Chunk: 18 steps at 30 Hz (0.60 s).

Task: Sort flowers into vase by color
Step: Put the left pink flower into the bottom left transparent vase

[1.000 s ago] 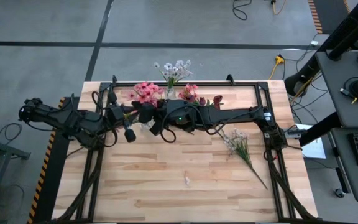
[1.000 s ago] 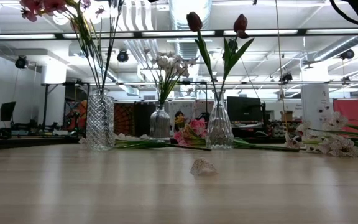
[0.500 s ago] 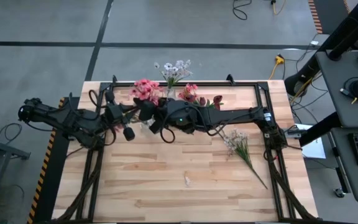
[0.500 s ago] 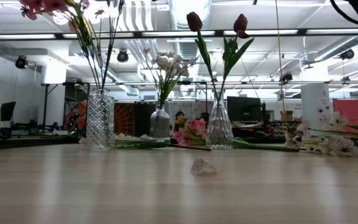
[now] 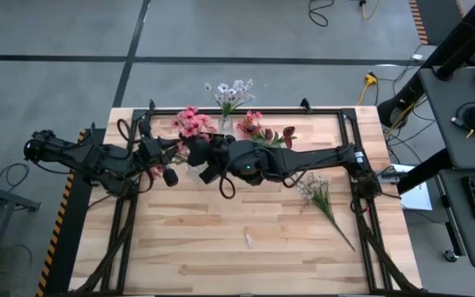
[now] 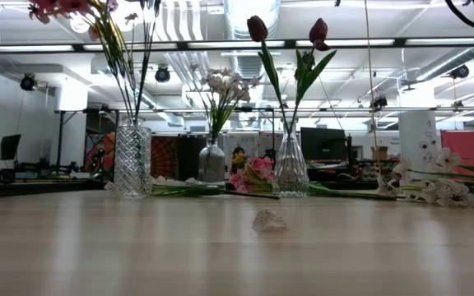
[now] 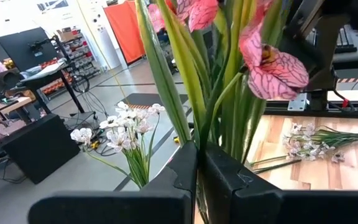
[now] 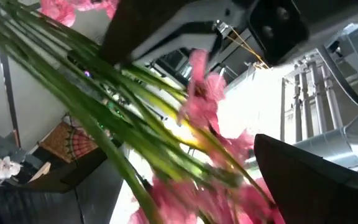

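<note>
In the upper middle of the high view, both arms meet over the back edge of the worktop (image 5: pixel 246 256). The left tool (image 7: pixel 197 168) is clenched on the green stalks of the pink flowers (image 5: pixel 190 122); its wrist view shows the two dark fingers pressed together with the stalks rising between them. The right tool (image 5: pixel 209 157) sits just beside it with its fingers spread wide and holding nothing; pink blooms and stalks pass between its fingers in the right wrist view.

In the low view three vases stand in a row at mid-frame: a cut-glass vase (image 6: pixel 133 160) on the left with pink blooms (image 6: pixel 56 8) in it, a small vase (image 6: pixel 211 161) with white flowers (image 6: pixel 225 82), and a narrow-necked vase (image 6: pixel 290 168) with two dark red tulips (image 6: pixel 257 29).

The step in hand looks like bringing the pink stems to the cut-glass vase. To do it well, I would keep the grip firm and low on the stalks, bring the stalk ends over the vase mouth before lowering, and lower straight so the stems already there are not pushed out or the vase tipped. The spread right tool could steady the bunch, but should stay clear of the blooms.

A white spray (image 5: pixel 318 194) lies loose on the worktop at right of centre, not yet sorted, and another pink bloom (image 6: pixel 252 174) lies beside the tulip vase.
</note>
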Motion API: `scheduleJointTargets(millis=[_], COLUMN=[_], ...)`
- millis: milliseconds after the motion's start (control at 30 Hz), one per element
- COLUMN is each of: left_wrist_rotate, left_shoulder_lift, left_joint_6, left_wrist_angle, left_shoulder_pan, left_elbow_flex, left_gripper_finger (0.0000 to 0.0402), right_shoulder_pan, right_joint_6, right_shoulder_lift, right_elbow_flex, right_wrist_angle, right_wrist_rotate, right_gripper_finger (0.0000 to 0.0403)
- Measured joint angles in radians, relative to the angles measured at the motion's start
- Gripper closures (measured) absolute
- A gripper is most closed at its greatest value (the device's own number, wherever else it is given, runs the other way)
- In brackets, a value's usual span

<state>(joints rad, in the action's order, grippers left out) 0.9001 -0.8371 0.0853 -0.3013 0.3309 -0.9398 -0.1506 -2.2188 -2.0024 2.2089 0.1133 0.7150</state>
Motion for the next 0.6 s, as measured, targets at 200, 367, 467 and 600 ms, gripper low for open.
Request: scheduleJointTargets(millis=[200,367,467,600], left_wrist_rotate=[0.003,0.003,0.003,0.003], left_shoulder_lift=[0.001,0.001,0.001,-0.001], left_joint_6=[-0.015,-0.031,-0.049,-0.064], left_wrist_angle=[-0.017,-0.040,-0.067,-0.074], left_shoulder_pan=[0.000,0.000,0.000,0.000], left_elbow_flex=[0.000,0.000,0.000,0.000], left_gripper_finger=[0.0402,0.0401,0.0401,0.0401], right_shoulder_pan=[-0.004,-0.015,-0.023,-0.039], right_joint_6=[-0.013,0.003,0.006,0.038], right_shoulder_lift=[0.026,0.047,0.055,0.059], right_elbow_flex=[0.000,0.000,0.000,0.000], right_wrist_angle=[0.000,-0.047,-0.096,-0.161], right_wrist_rotate=[0.057,0.094,0.112,0.132], right_gripper_finger=[0.0067,0.0067,0.0067,0.0067])
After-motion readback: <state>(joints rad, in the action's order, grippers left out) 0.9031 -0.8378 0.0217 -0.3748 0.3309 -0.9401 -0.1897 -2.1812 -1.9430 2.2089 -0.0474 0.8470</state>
